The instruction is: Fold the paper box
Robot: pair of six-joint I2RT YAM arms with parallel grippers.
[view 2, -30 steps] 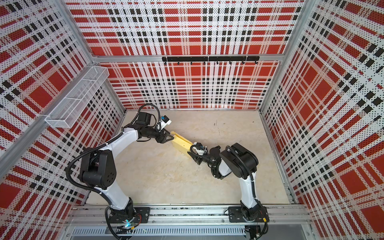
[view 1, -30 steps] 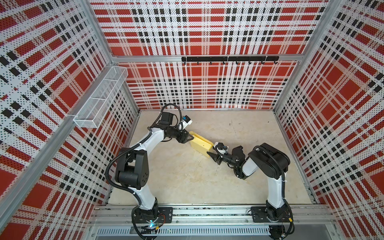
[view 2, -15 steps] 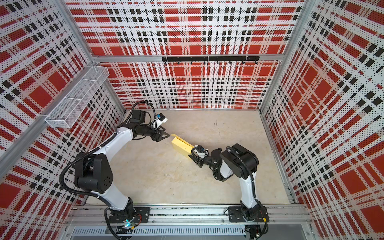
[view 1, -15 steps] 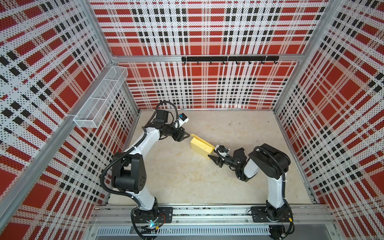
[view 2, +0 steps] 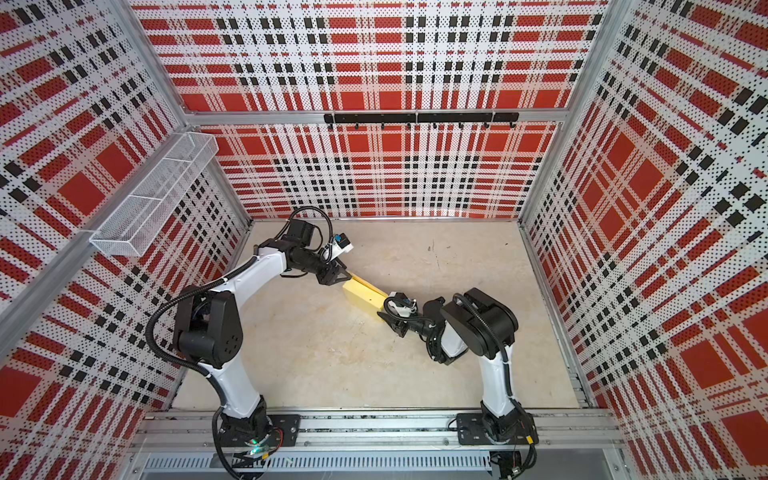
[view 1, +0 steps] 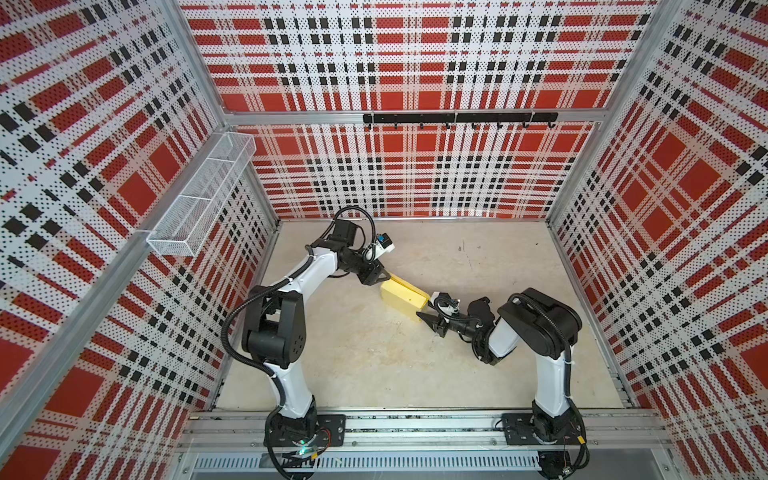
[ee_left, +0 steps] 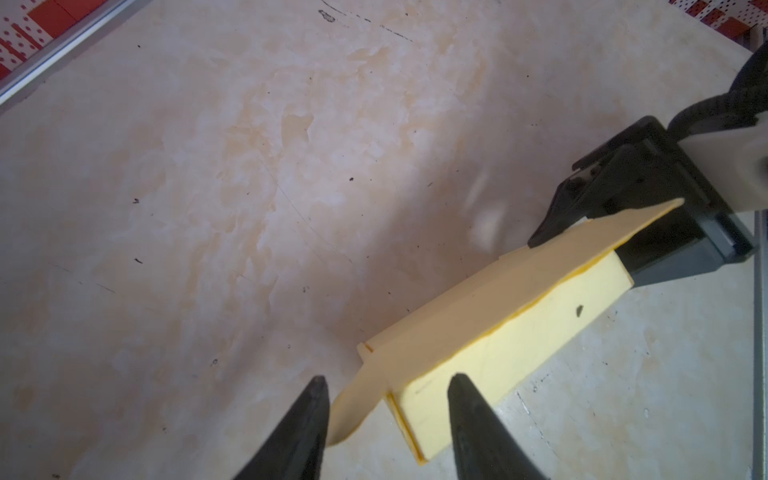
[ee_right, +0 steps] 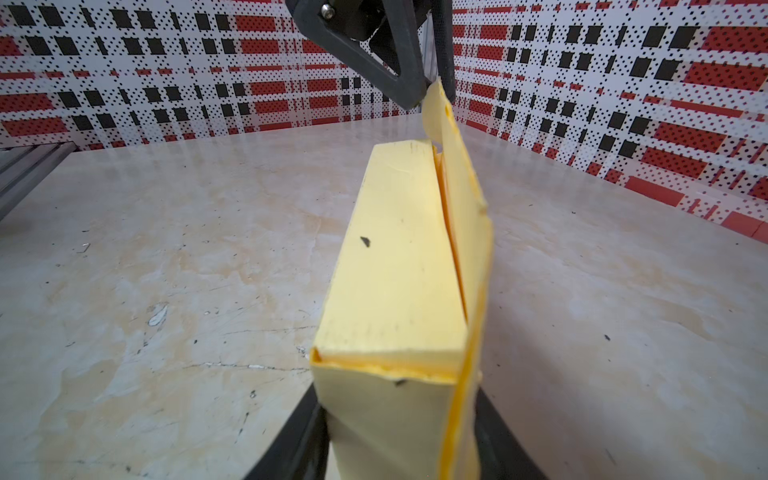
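Closing stage, by the look. Paper box (view 1: pixel 402 296) nearly formed, standing on edge mid-tabletop (view 1: pixel 365 357). Right pincer (view 1: pixel 428 308) clamps its near end. Left pincer (ee_left: pixel 387 379) half apart, astride loose rounded end flap (ee_left: pixel 351 409); grip unclear. Next: tuck flap in gently, since thin card creases.

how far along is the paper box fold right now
Done: the paper box is already a rectangular shell. In hand: right gripper clamps one end; left gripper straddles the other end. Left: the rounded tab sticks out untucked and the lid flap gapes along its long seam.
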